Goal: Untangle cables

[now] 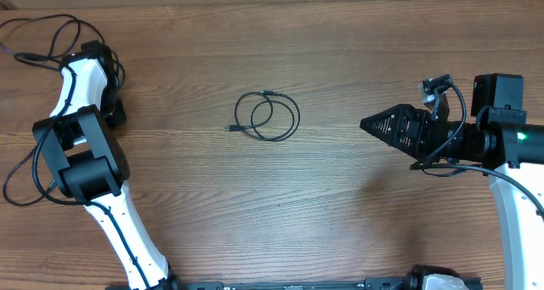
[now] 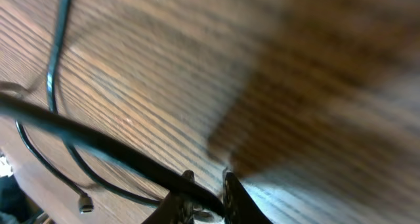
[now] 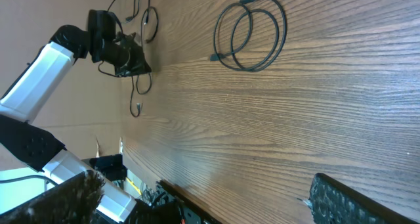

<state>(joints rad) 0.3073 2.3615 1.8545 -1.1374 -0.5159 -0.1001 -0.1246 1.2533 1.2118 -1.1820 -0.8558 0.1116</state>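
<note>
One thin black cable (image 1: 268, 117) lies coiled in two loops at the table's middle, plug ends free; it also shows in the right wrist view (image 3: 251, 32). More black cable (image 1: 41, 33) loops at the far left corner. My left gripper (image 1: 114, 111) is low on the table at the far left, and in the left wrist view it (image 2: 209, 184) is shut on a black cable (image 2: 98, 142) that runs across between its fingers. A small plug end (image 2: 84, 202) lies beside it. My right gripper (image 1: 367, 122) hovers right of the coil, open and empty (image 3: 203, 181).
The table is brown wood (image 1: 340, 222). The left arm (image 1: 85, 154) stands along the left edge, with cable loops (image 1: 17, 184) beside it. The right arm's body (image 1: 497, 137) is at the right edge.
</note>
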